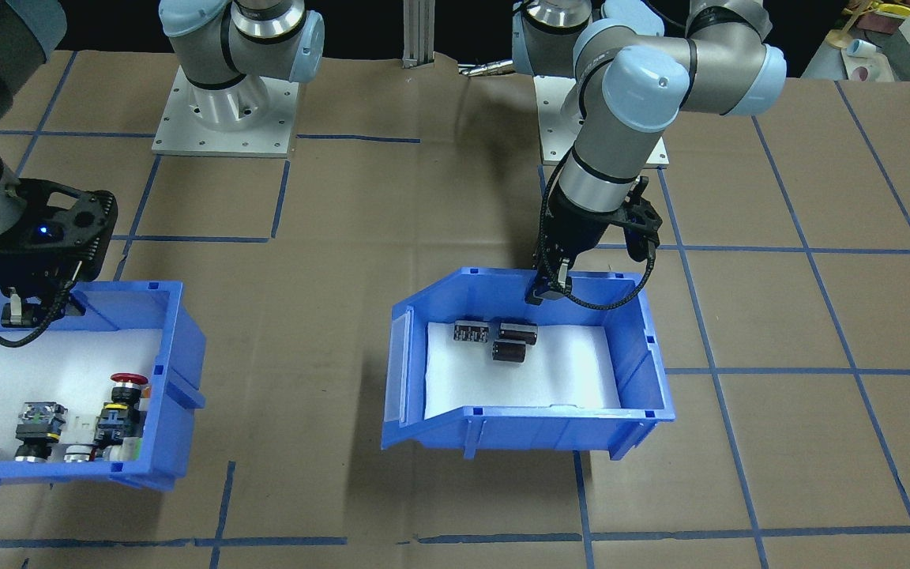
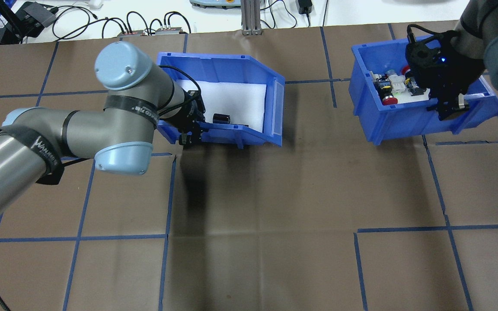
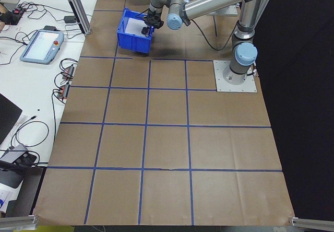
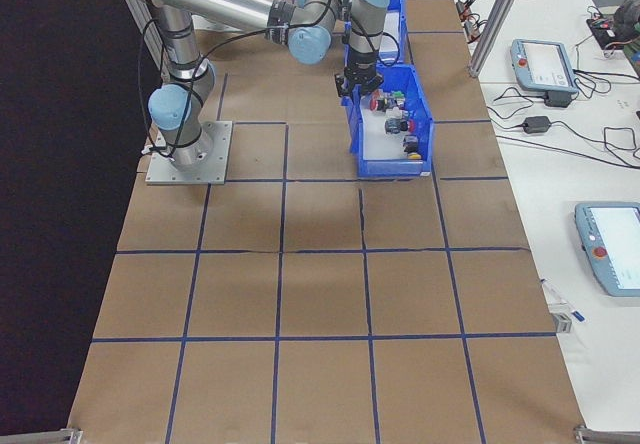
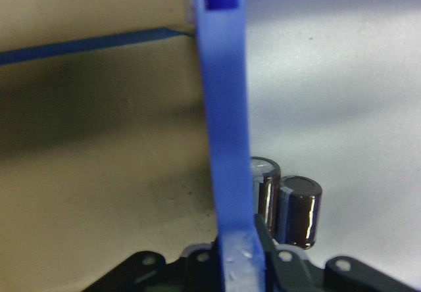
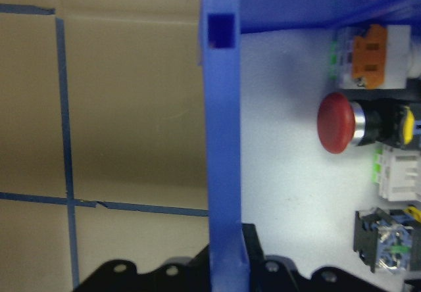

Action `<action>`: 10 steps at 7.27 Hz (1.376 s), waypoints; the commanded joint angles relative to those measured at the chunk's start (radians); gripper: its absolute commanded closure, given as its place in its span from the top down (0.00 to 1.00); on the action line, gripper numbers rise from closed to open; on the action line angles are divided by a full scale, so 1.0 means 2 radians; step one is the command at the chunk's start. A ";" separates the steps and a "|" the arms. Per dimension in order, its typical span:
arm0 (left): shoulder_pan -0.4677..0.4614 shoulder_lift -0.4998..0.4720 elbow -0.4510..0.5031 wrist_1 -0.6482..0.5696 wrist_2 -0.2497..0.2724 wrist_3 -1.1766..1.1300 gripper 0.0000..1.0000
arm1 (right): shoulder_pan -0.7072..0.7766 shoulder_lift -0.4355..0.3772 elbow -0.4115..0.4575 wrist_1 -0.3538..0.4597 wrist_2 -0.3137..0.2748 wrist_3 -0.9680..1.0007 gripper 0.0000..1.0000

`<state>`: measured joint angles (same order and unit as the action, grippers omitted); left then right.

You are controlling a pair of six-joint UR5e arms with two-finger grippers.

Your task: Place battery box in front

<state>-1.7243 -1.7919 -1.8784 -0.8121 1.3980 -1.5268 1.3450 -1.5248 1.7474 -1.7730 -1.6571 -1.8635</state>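
1. Sat left of centre on the brown paper-covered table (image 2: 275, 194), toward its far edge: the blue plastic battery box (image 2: 236, 65) with a white foam liner (image 1: 558, 371) and a few small dark cylinders (image 1: 502, 341).
2. Lay with its long axis across the table, left to right, the sloped cut-away end facing right toward the other bin.
3. Was straddled on its near long wall by the left gripper (image 2: 188, 137), close to the left corner; clamped on that wall, as the left wrist view showed the blue wall (image 5: 227, 141) running straight into the gripper body, one finger inside and one outside.
4. Stood well apart to the right: the matching blue bin of colourful push-buttons and switches (image 2: 387, 116), its near wall pinched the same way by the right gripper (image 2: 448, 110).
5. Judged the left arm to be the one for this task, being already on the box.
6. Judged the coming move to be a straight pull toward the near side, across the box's long axis, with open table lying that way.
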 commanded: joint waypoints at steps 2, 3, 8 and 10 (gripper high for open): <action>-0.053 -0.087 0.082 0.003 0.003 -0.051 0.00 | -0.001 -0.076 0.093 -0.005 -0.002 -0.022 0.05; -0.054 -0.095 0.086 0.003 0.003 -0.054 0.00 | -0.001 -0.099 0.119 -0.006 -0.002 -0.023 0.05; -0.058 -0.116 0.104 0.001 0.003 -0.159 0.00 | 0.001 -0.183 0.214 -0.009 0.001 -0.008 0.05; -0.058 -0.116 0.105 0.000 0.003 -0.162 0.07 | 0.008 -0.191 0.222 -0.005 0.003 0.023 0.05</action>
<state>-1.8406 -2.0243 -1.6691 -0.8101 1.4031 -1.8433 1.3512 -1.8950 2.1785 -1.7851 -1.6531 -1.8491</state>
